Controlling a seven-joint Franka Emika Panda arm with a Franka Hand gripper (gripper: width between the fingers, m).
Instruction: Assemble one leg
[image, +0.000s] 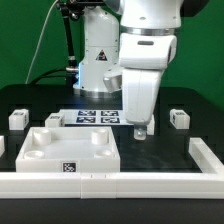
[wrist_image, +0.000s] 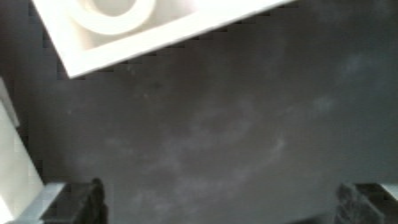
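Observation:
Four legs show in the exterior view, small white blocks standing on the black table: three at the left (image: 17, 120) (image: 53, 119) and one at the right (image: 178, 118). My gripper (image: 140, 129) hangs low over the table, just right of the large white square panel (image: 72, 150). In the wrist view my gripper (wrist_image: 222, 205) is open wide, with one dark fingertip (wrist_image: 80, 200) at each side and only bare table between them. A corner of the panel with a round socket (wrist_image: 125, 25) shows there. No leg shows in the wrist view.
The marker board (image: 97, 116) lies behind the panel. A white rail (image: 110, 183) runs along the front edge of the table and turns back along the exterior view's right (image: 205, 155). A white strip (wrist_image: 15, 150) shows at the edge of the wrist view.

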